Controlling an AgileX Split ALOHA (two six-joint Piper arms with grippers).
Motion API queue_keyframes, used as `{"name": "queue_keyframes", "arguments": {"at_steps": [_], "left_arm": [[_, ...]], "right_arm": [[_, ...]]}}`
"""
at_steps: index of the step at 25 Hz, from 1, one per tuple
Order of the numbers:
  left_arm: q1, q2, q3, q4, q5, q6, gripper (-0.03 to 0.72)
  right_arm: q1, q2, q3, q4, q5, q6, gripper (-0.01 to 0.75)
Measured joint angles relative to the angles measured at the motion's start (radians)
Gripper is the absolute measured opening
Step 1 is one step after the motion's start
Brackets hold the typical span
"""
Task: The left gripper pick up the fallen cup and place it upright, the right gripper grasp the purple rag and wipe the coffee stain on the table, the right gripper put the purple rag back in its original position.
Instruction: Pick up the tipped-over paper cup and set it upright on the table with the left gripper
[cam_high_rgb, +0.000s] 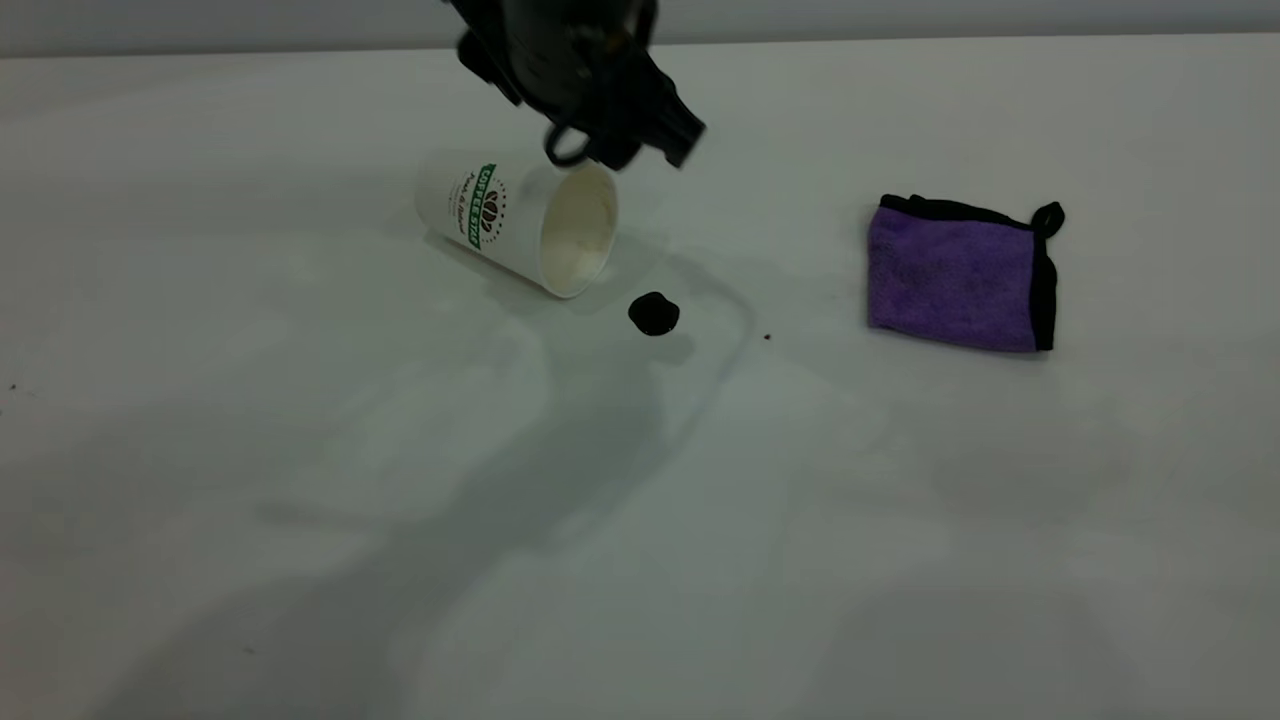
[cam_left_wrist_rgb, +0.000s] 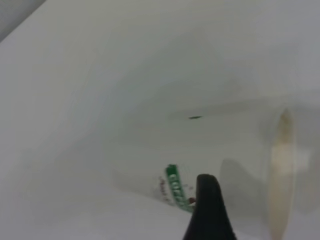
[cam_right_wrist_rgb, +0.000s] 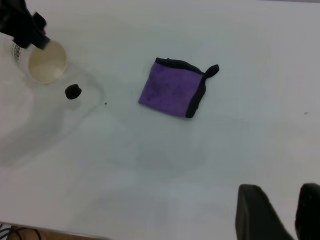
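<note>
The white cup (cam_high_rgb: 510, 220) with its green band lies on its side on the table (cam_high_rgb: 300, 500), mouth turned toward the coffee stain (cam_high_rgb: 653, 313), a small glossy black blob just beyond the rim. My left gripper (cam_high_rgb: 625, 150) hangs open just above the cup's mouth end. In the left wrist view one black finger (cam_left_wrist_rgb: 207, 210) stands beside the cup's wall (cam_left_wrist_rgb: 240, 150); the other finger is out of frame. The purple rag (cam_high_rgb: 955, 275) lies folded at the right. My right gripper (cam_right_wrist_rgb: 295, 200) is parked far from the rag (cam_right_wrist_rgb: 172, 92), fingers part open, holding nothing.
A tiny dark speck (cam_high_rgb: 767, 337) sits between the stain and the rag. The table's far edge (cam_high_rgb: 900, 40) runs just behind the cup and the left arm.
</note>
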Motion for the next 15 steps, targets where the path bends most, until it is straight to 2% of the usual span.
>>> {"name": "queue_keyframes", "arguments": {"at_steps": [15], "left_arm": [[-0.011, 0.106, -0.011, 0.182, 0.052, -0.19, 0.591]], "right_arm": [[0.0, 0.0, 0.0, 0.0, 0.0, 0.0, 0.239]]}}
